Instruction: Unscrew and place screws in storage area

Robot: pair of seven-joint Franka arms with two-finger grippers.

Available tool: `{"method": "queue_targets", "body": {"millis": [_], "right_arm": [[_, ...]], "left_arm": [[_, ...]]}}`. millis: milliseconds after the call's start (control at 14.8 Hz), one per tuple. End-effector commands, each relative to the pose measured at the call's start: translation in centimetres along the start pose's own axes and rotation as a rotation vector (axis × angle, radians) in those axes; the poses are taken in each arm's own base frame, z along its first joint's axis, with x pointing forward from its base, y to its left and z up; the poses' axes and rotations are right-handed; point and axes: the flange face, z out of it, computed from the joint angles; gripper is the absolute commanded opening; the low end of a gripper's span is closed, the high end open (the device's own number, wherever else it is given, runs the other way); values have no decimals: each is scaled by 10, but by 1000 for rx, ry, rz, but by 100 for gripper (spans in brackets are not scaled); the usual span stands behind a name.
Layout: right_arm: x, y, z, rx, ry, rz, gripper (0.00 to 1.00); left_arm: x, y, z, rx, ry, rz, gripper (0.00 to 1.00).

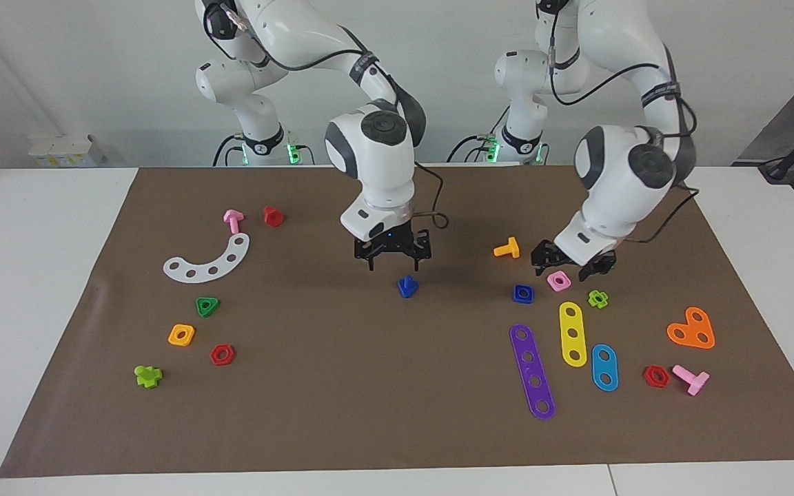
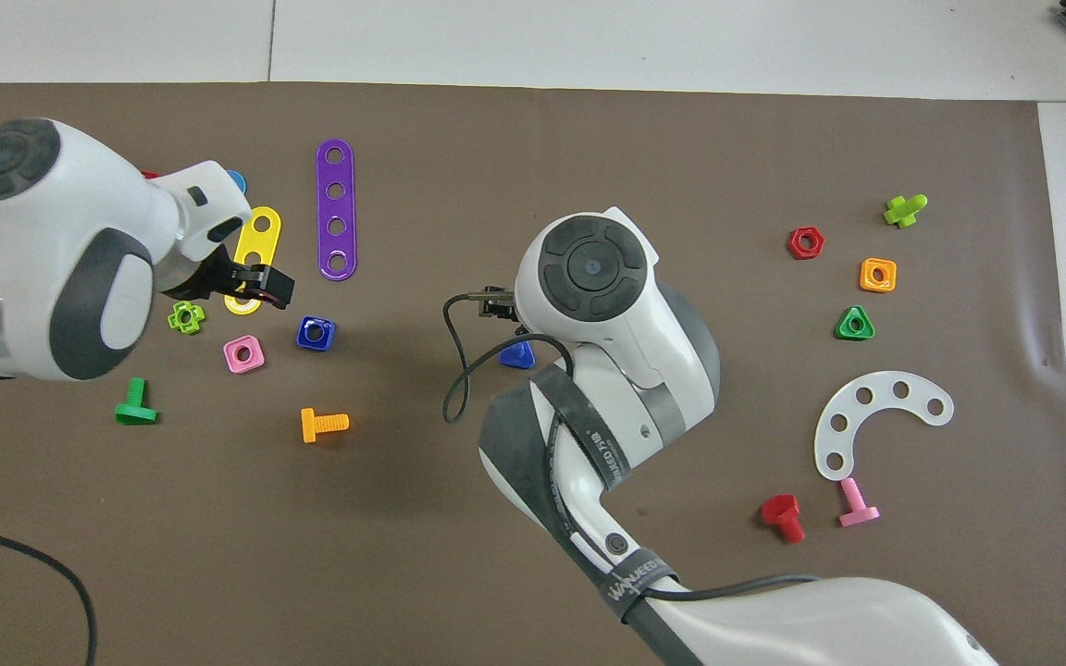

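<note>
A dark-blue screw (image 1: 406, 286) with a triangular head lies alone mid-mat, half covered by the right wrist in the overhead view (image 2: 517, 355). My right gripper (image 1: 393, 262) hangs high above it, fingers open and empty. The matching blue square nut (image 1: 522, 294) (image 2: 316, 333) lies apart from it, toward the left arm's end. My left gripper (image 1: 569, 267) (image 2: 254, 285) hovers high beside that nut, over a pink square nut (image 1: 559, 280). Its fingers are spread and hold nothing.
Around the left gripper lie an orange bolt (image 1: 507, 248), a green cross nut (image 1: 597, 298), and purple (image 1: 532, 372), yellow (image 1: 571, 334) and light-blue (image 1: 604, 367) strips. A white curved plate (image 1: 207, 262) and several nuts and bolts lie toward the right arm's end.
</note>
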Motion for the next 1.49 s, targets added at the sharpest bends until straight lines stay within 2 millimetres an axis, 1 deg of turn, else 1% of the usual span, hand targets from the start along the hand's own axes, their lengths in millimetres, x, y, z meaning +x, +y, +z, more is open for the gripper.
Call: {"method": "queue_targets", "body": {"millis": [0, 135, 203, 271, 339, 406, 542, 610, 745, 813, 880, 948, 1016, 1151, 1219, 1287, 1355, 1422], "right_arm": [[-9, -34, 43, 2, 10, -15, 100], [-10, -33, 53, 4, 11, -17, 97], [-13, -33, 56, -2, 4, -20, 92], [-18, -34, 61, -10, -7, -26, 88], [-20, -32, 64, -16, -14, -28, 85], [-20, -32, 65, -19, -18, -31, 80], [-22, -27, 71, -30, -31, -31, 62], [-24, -26, 75, -33, -34, -32, 59], [-29, -21, 83, -39, -44, -45, 56], [-29, -21, 83, -38, -44, -44, 54], [-30, -20, 84, -40, -47, -45, 54], [-30, -20, 83, -40, -47, -46, 52], [-29, -20, 83, -40, -47, -44, 49], [-29, -20, 83, -40, -47, -44, 44], [-29, -20, 82, -39, -46, -44, 41], [-29, -20, 83, -40, -47, -46, 36], [-29, -20, 83, -38, -44, -48, 25], [-27, -20, 82, -35, -41, -46, 0]], "left_arm": [[-12, -42, -64, -19, -14, -46, 100], [-33, -71, -99, 15, -11, -86, 100], [-43, -78, -116, 22, 12, -96, 100], [-53, -83, -128, 24, 19, -108, 100], [-61, -81, -139, 23, 17, -110, 100], [-69, -80, -148, 24, 14, -109, 100], [-81, -74, -162, 34, 12, -102, 100], [-83, -66, -167, 38, 21, -91, 100], [-85, -53, -168, 39, 21, -68, 100], [-84, -43, -162, 38, 16, -49, 100], [-89, -40, -159, 38, 17, -41, 100], [-89, -37, -151, 39, 15, -36, 100], [-89, -32, -152, 41, 39, -29, 100], [-88, -34, -149, 42, 49, -37, 100], [-93, -39, -140, 41, 40, -42, 100], [-96, -40, -135, 43, 54, -42, 100], [-96, -42, -131, 44, 60, -45, 100], [-97, -44, -131, 43, 60, -48, 100]]}}
